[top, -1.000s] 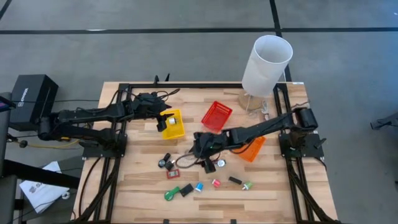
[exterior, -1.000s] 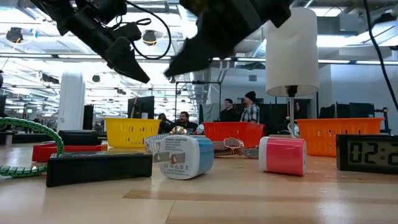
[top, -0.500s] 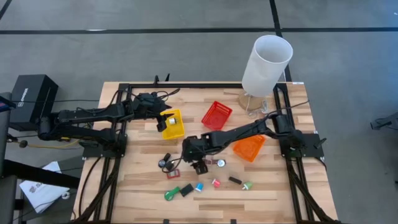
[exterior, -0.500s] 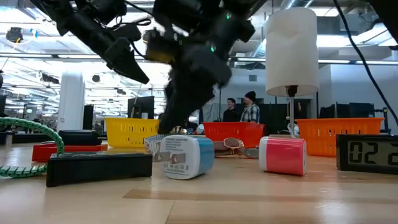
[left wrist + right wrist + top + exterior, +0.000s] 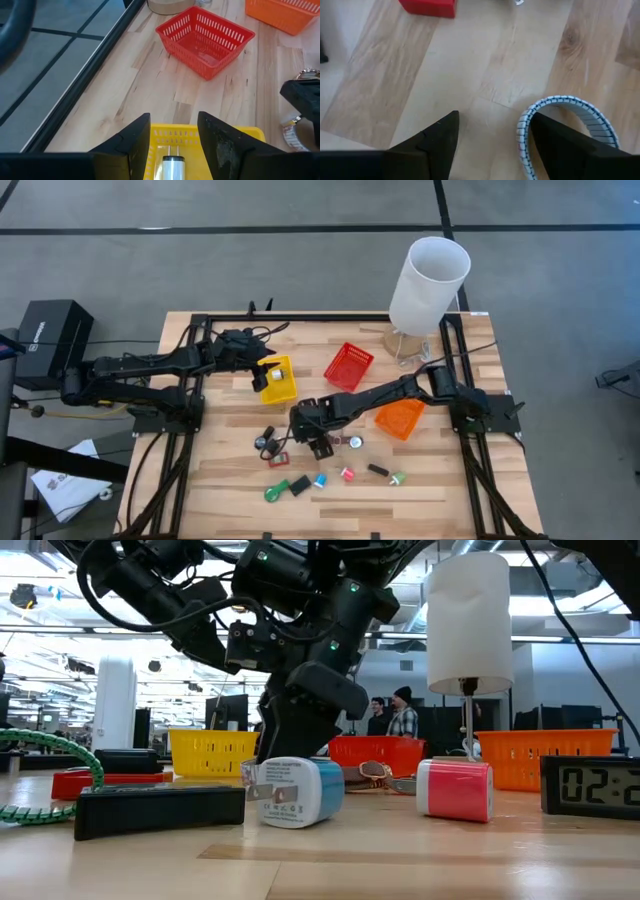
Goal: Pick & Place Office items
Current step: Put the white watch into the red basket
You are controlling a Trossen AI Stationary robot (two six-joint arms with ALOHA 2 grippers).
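Two arms are over my table: the right gripper (image 5: 303, 423) is low among the office items (image 5: 330, 465) strewn across the front-middle boards, its fingers (image 5: 427, 142) apart on bare wood with one inside the loop of a coiled metal band (image 5: 560, 125) and the band's near side between them. The left gripper (image 5: 262, 374) hangs over the yellow bin (image 5: 284, 390), its jaws apart above a small white plug (image 5: 170, 165) lying inside.
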